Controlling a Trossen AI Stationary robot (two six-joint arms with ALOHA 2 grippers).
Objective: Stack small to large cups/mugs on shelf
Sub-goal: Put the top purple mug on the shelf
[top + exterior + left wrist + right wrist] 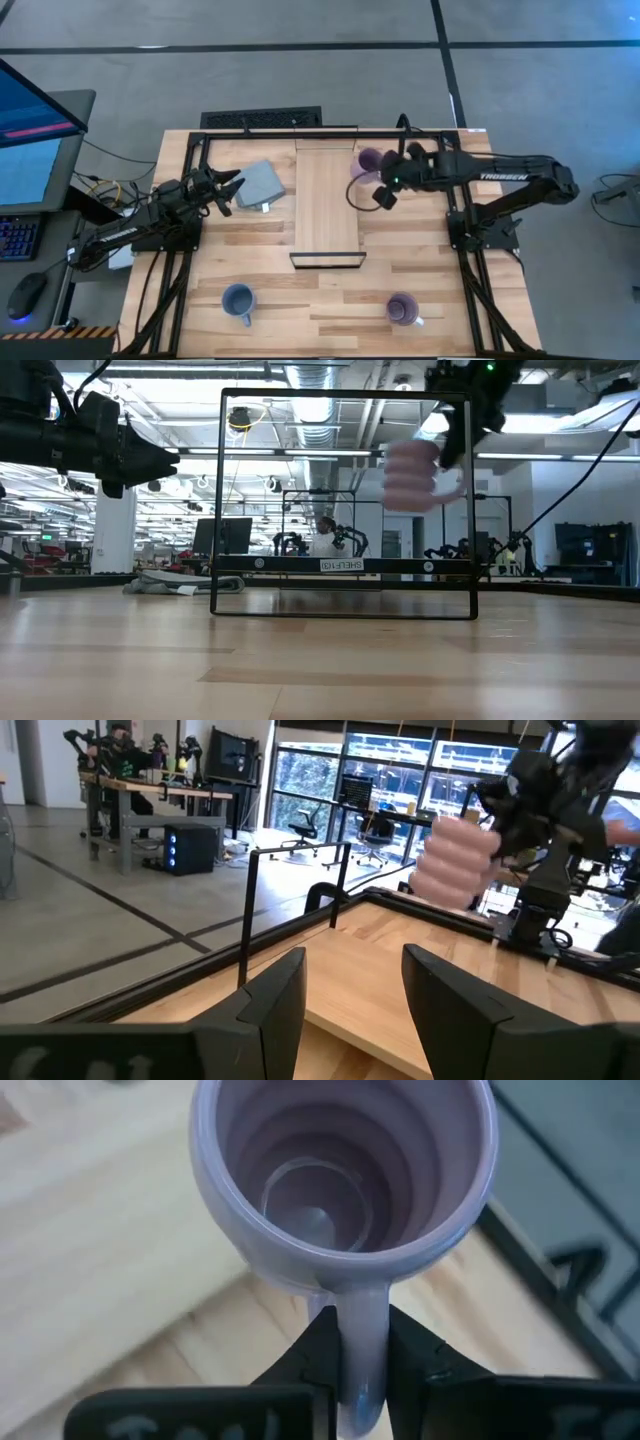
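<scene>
The shelf (326,205) lies bare along its whole length inside a thin black frame (327,131), whose uprights and top bar bound it at the far and near ends, and the right hand (381,186), closed on a lavender mug (369,160) by the handle, hangs just right of the far end. Left of the shelf a folded grey cloth (261,184) and the left hand (226,190) crowd the bench (250,255). The near strip is open except for a blue mug (238,299) and a second lavender mug (402,309), well apart.
</scene>
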